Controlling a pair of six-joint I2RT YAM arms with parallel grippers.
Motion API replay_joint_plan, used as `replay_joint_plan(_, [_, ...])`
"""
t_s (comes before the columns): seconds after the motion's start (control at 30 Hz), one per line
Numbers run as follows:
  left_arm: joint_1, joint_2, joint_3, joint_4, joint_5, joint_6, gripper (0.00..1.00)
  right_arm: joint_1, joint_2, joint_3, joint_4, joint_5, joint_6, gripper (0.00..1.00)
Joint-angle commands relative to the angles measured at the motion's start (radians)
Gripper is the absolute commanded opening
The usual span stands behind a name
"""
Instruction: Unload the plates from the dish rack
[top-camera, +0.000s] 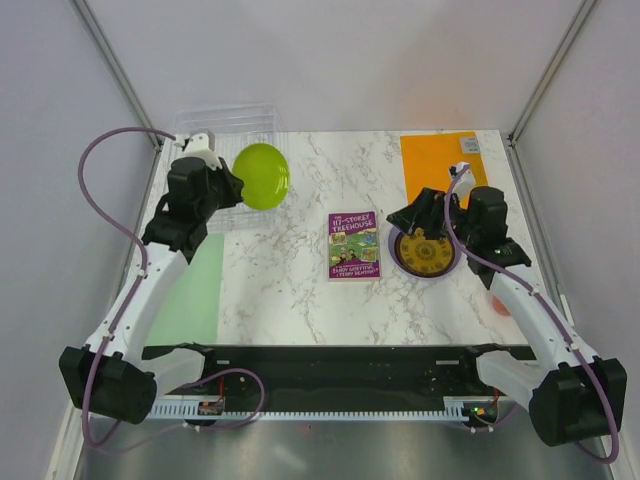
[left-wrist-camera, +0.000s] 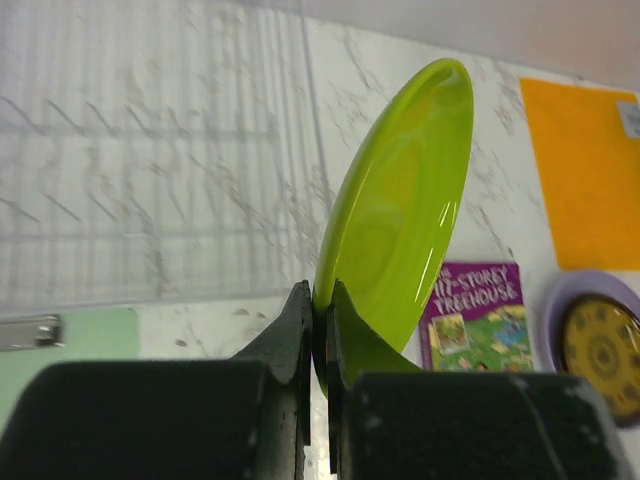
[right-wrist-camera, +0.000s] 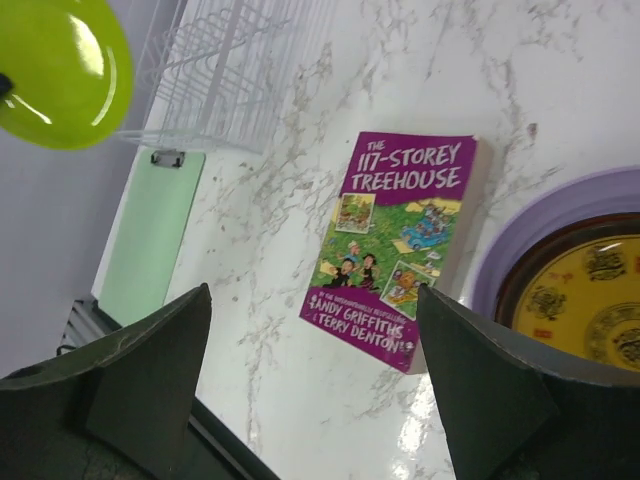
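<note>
Three plates lie stacked on the counter (top-camera: 290, 290) just below the right jaws and slightly to their near side. A yellow patterned plate (top-camera: 424, 252) is on top, a dark red plate (right-wrist-camera: 505, 285) under it shows only as a thin ring, and a large lavender plate (right-wrist-camera: 545, 205) is at the bottom. The right jaws are spread wide and hold nothing. In their own camera the stack sits just outside the right-hand finger, partly cut off by the frame edge. A purple book (right-wrist-camera: 400, 250) lies flat ahead of them, in line with the gap between the two fingers.

The fourth plate, a lime green plate (left-wrist-camera: 400, 210), is pinched by its lower rim in the left jaws, which are closed tight on it. It stands on edge, leaning to one side and lifted off the counter, and it reaches up and away from the jaws.

The clear dish rack (left-wrist-camera: 150, 150) lies ahead of the left jaws and to their left, with its near edge close to them. A pale green clipboard (left-wrist-camera: 70, 340) lies flat just left of the jaws, on the near side of the rack. An orange mat (top-camera: 440, 160) lies beyond the right jaws. An orange-pink cup (top-camera: 500, 303) peeks out from behind the right arm, nearer to the base than the jaws.
</note>
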Motion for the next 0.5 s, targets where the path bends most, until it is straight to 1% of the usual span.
replay_joint_plan(0.0, [-0.035,-0.007,-0.097,0.012,0.334,-0.206,0.02,0.064,-0.020,-0.024,0.146,-0.009,0.099,0.90])
replay_joint_plan(0.1, [-0.060,-0.048,-0.184,0.090,0.387,-0.286,0.02,0.124,0.000,-0.028,0.190,-0.009,0.129,0.90])
replay_joint_plan(0.13, [-0.065,-0.053,-0.203,0.131,0.424,-0.303,0.02,0.133,0.005,-0.031,0.203,-0.007,0.137,0.90])
replay_joint_plan(0.23, [-0.094,-0.062,-0.246,0.177,0.457,-0.349,0.02,0.181,0.029,-0.039,0.258,-0.001,0.171,0.90])
replay_joint_plan(0.47, [-0.196,-0.068,-0.278,0.245,0.452,-0.400,0.02,0.287,0.116,-0.039,0.327,0.051,0.194,0.90])
